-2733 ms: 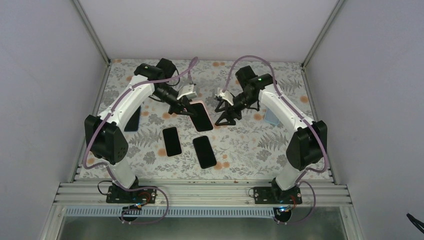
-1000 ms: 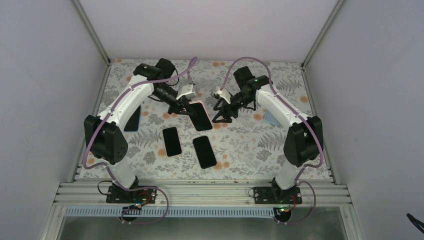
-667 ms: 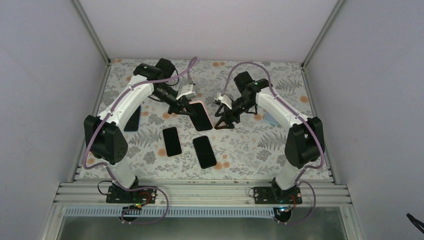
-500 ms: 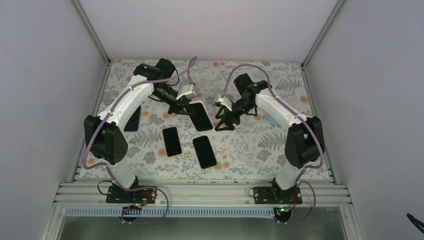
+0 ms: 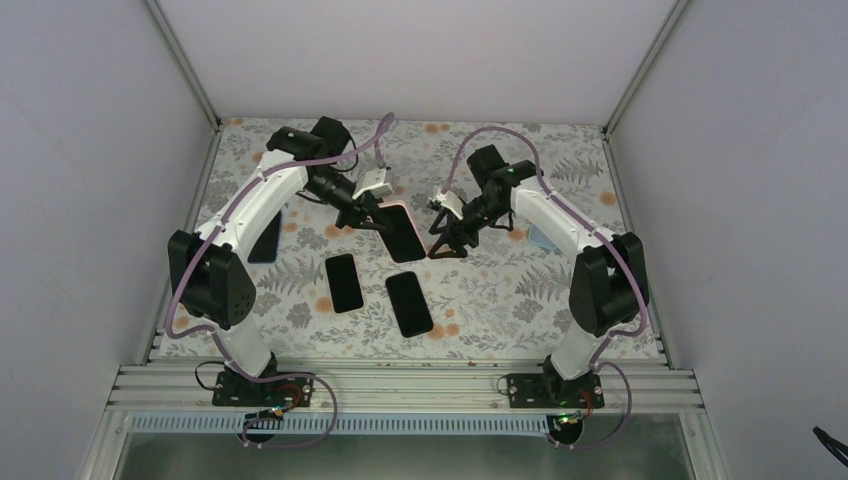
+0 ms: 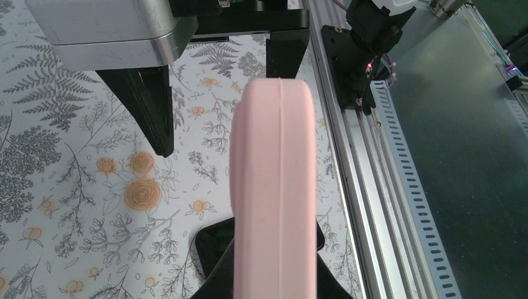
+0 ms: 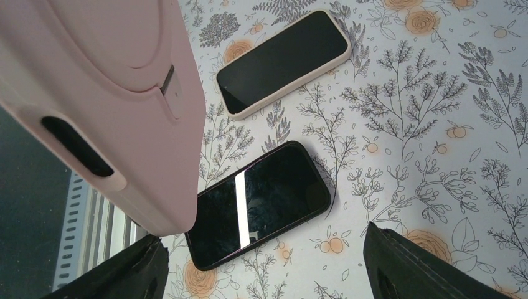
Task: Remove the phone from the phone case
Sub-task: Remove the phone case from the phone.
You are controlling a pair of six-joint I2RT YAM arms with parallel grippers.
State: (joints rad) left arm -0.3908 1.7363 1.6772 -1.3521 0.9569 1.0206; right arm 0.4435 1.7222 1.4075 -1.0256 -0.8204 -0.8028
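The phone (image 5: 404, 234) sits dark screen up in its pink phone case (image 5: 392, 210), lifted off the table. My left gripper (image 5: 374, 221) is shut on the case's far-left end. In the left wrist view the case (image 6: 274, 187) stands edge-on over my left gripper (image 6: 274, 283). My right gripper (image 5: 447, 247) hangs open just right of the case, apart from it. The right wrist view shows the case's pink back (image 7: 106, 93) above the left finger of my right gripper (image 7: 268, 274), with nothing between the jaws.
A black-cased phone (image 5: 409, 303) and another dark phone (image 5: 344, 282) lie on the floral table below the held one. A third dark phone (image 5: 266, 238) lies under the left arm. A pale blue object (image 5: 541, 236) sits behind the right arm.
My right gripper has drifted a little nearer and lower beside the pink case, staying open. The left gripper and the cased phone have not moved.
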